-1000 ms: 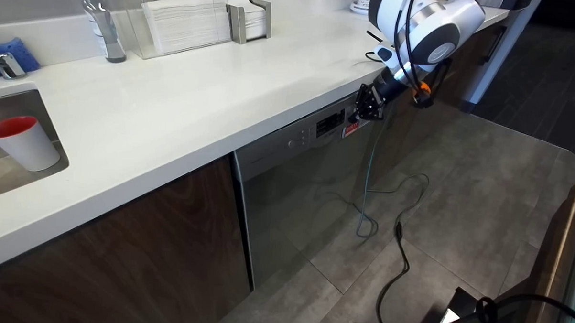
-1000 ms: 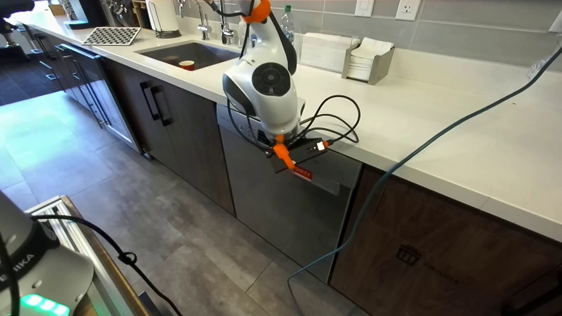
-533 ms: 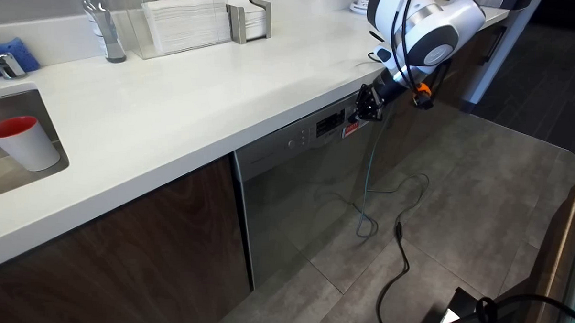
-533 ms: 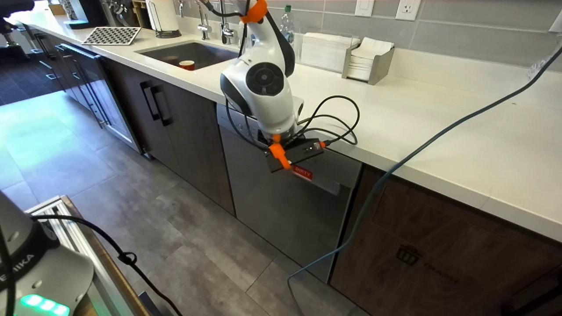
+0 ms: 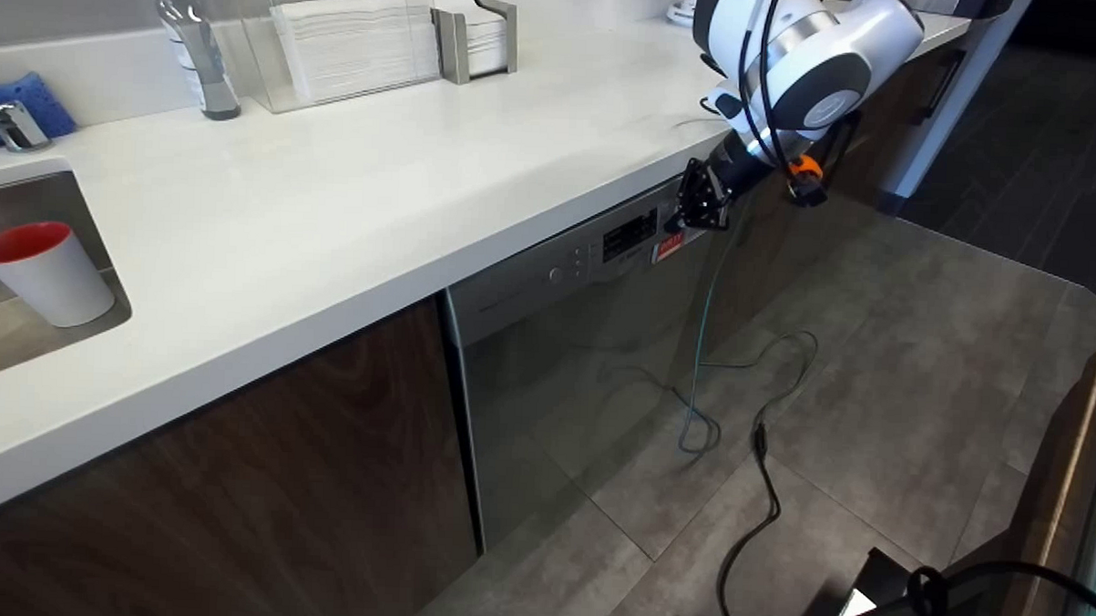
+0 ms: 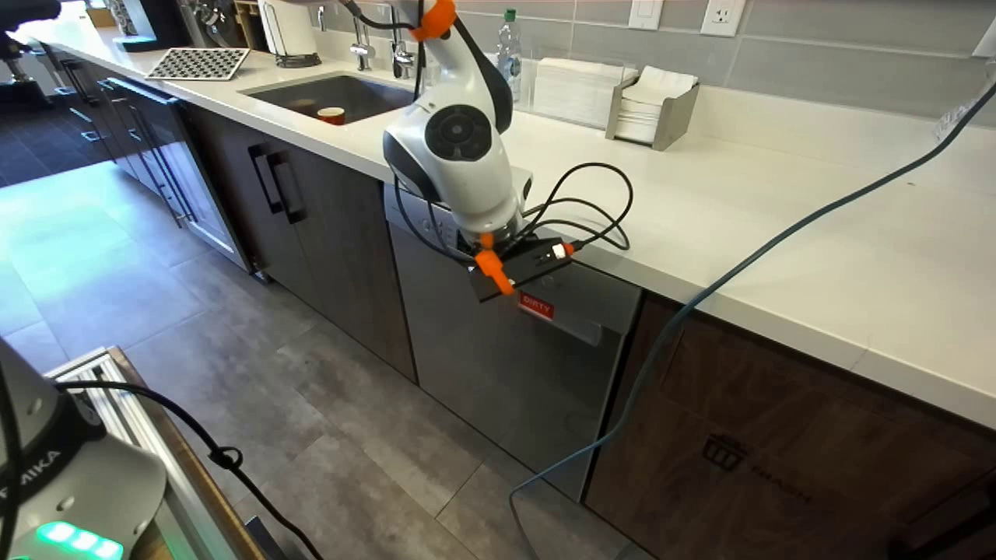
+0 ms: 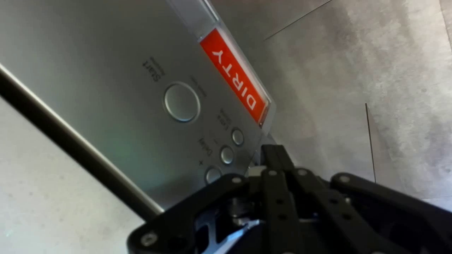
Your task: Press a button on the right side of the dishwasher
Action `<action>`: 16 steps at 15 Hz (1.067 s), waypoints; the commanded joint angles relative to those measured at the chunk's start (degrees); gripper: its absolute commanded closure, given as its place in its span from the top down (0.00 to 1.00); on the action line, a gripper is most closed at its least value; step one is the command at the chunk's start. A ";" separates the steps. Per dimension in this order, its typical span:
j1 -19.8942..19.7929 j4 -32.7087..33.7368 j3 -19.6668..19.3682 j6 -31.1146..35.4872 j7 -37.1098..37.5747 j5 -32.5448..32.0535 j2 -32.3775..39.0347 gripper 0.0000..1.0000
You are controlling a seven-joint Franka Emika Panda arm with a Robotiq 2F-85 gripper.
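Note:
The dishwasher (image 5: 582, 382) has a grey steel front under the counter, also seen in an exterior view (image 6: 498, 350). Its dark display strip (image 5: 630, 235) is left of my gripper (image 5: 673, 227). In the wrist view my gripper (image 7: 276, 146) is shut and empty, fingertips together. They lie beside the small round buttons (image 7: 227, 155) and below the red DIRTY sign (image 7: 235, 76). A large round Start button (image 7: 182, 102) is further up the panel (image 7: 106, 53). I cannot tell whether the fingertips touch the panel. In an exterior view the wrist hides the fingers.
The white counter (image 5: 351, 192) overhangs the dishwasher top. A napkin holder (image 6: 654, 109) and bottle (image 6: 509, 50) stand on it. A sink (image 6: 366, 93) holds a red-rimmed cup (image 6: 331, 116). Black cables (image 6: 599, 194) loop beside the wrist. A blue cable (image 6: 669, 327) crosses the front.
The arm's upper links and wrist have shifted slightly to the left and up in an exterior view. The fingertips have stayed almost in place beside the display. The gripper stays shut.

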 commanded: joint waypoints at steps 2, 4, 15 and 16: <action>8.03 0.57 -9.18 -4.34 -2.82 5.88 2.82 0.00; 11.17 -0.11 -12.49 -6.99 -2.82 8.06 4.46 0.00; 17.49 -7.29 -21.27 -16.30 -2.49 8.68 7.44 0.27; 17.70 -8.09 -21.51 -16.69 -2.20 7.82 7.07 0.32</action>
